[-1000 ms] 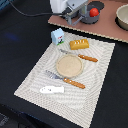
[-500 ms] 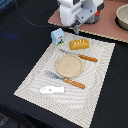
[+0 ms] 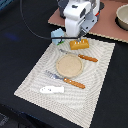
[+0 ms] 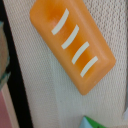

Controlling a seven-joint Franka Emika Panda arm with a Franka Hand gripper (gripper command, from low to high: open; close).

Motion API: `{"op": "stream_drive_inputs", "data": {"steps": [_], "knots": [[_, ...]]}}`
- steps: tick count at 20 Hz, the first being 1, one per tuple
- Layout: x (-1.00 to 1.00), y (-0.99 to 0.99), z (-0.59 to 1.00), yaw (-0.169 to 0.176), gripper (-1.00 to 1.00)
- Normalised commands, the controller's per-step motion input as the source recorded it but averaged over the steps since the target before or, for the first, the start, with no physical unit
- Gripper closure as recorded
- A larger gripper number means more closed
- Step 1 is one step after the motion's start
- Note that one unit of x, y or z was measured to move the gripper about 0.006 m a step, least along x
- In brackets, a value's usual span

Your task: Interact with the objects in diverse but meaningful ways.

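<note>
Arm's parked right over the golden bread loaf (image 3: 80, 44), which lies on the striped mat (image 3: 35, 80) at its far edge, just beyond the round tan plate (image 3: 68, 66). Wrist view is basically filled w/ the loaf (image 4: 72, 44), flat on the mat, four white slashes facing up, running diagonal. Can't see much of the fingers, the arm body blocks most of them in the exterior view, but they're wide apart. Imo this is the approach step for a bread grab. Next move prob needs a straight drop w/ the fingers turned across the loaf's short side, since it sits at an angle. Milk carton (image 3: 58, 35) is close by, so watch clearance there.
</note>
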Motion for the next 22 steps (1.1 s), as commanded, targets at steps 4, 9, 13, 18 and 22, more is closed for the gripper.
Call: {"op": "stream_drive_inputs", "data": {"steps": [4,9,13,18,22], "knots": [[0.22,0.00,0.16,0.139,-1.00],[0.30,-0.01,0.05,0.090,-1.00],[0.08,0.00,-0.14,0.066,-1.00],[0.03,0.00,-0.21,0.058,-1.00],[0.02,0.00,-0.18,0.058,-1.00]]}}
